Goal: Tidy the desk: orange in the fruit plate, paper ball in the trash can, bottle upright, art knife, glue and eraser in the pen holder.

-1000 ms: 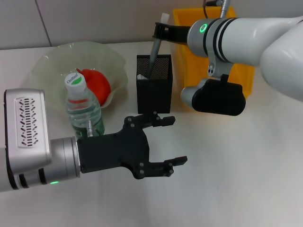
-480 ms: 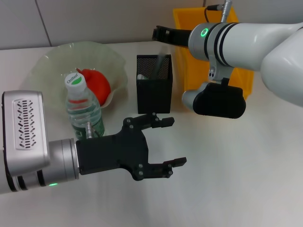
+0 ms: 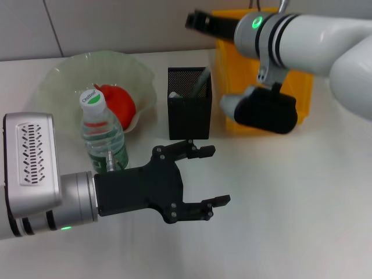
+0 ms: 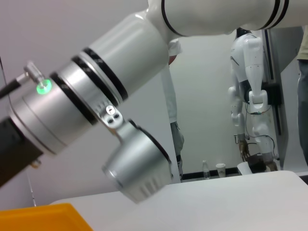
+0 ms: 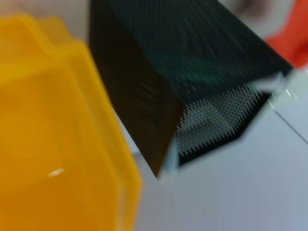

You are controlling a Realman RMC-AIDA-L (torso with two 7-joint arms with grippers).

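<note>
The black mesh pen holder (image 3: 189,113) stands mid-table, with the grey art knife (image 3: 201,82) leaning inside it beside a small white item (image 3: 173,93). The capped bottle (image 3: 102,132) stands upright in front of the pale green fruit plate (image 3: 58,78), where the orange (image 3: 118,104) lies. My left gripper (image 3: 210,175) hovers open and empty low over the table, in front of the pen holder. Raised above and behind the holder, my right gripper (image 3: 196,20) is open and holds nothing. The right wrist view shows the pen holder (image 5: 192,57) close up. The paper ball is out of view.
The yellow trash can (image 3: 293,93) stands right of the pen holder, partly behind my right forearm. It is also close in the right wrist view as the trash can (image 5: 48,120). Bare white tabletop (image 3: 290,221) lies at front right.
My right gripper let go of the art knife, which dropped into the pen holder. It then rose up and back. The left arm stayed almost still.
</note>
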